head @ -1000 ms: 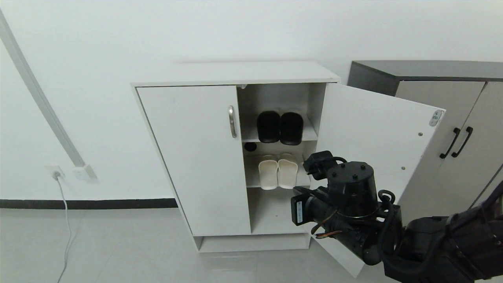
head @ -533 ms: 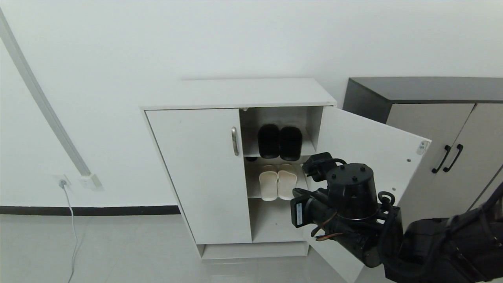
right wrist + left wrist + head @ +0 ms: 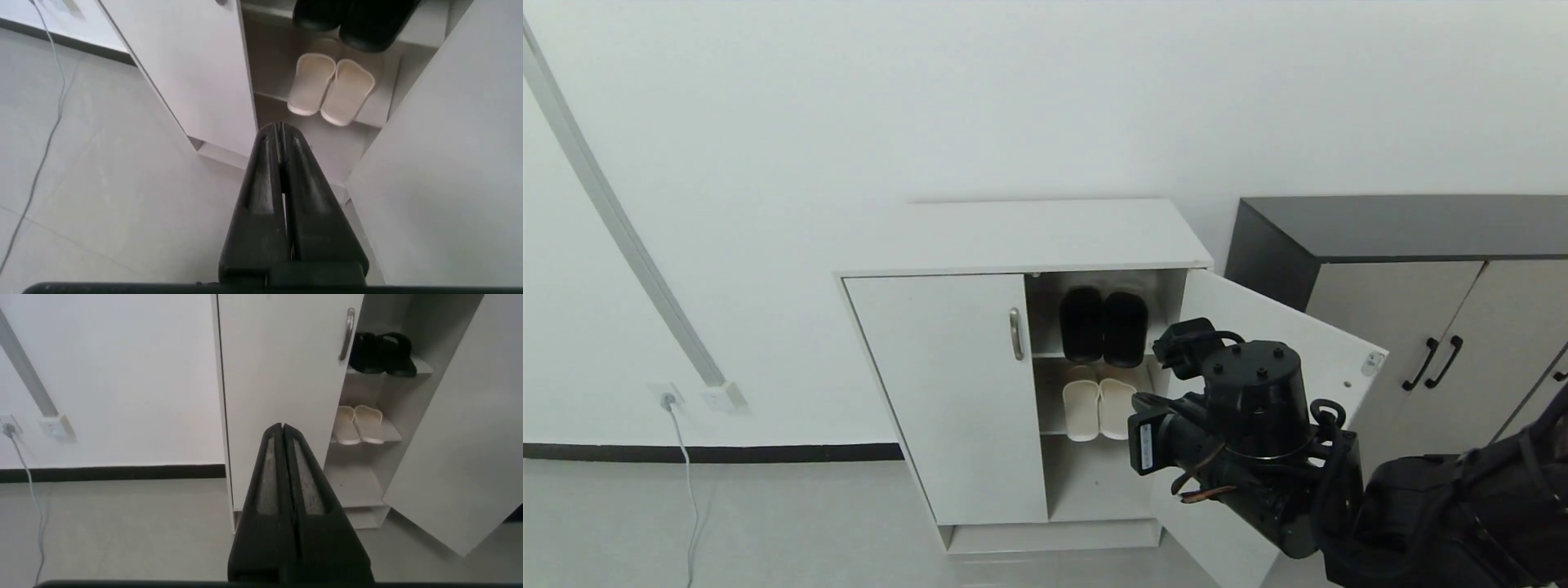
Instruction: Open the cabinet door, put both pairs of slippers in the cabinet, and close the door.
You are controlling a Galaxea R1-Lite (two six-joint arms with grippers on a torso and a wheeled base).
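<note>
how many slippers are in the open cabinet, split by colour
black open-back slippers: 2
cream-white open-back slippers: 2
total: 4

The cabinet has its right door open: beyond the right fingers the lower pair of slippers lies on the middle shelf, and the upper pair of slippers lies on the shelf above. The open door stands just right of those fingers; the shut left door faces the left fingers.
</note>
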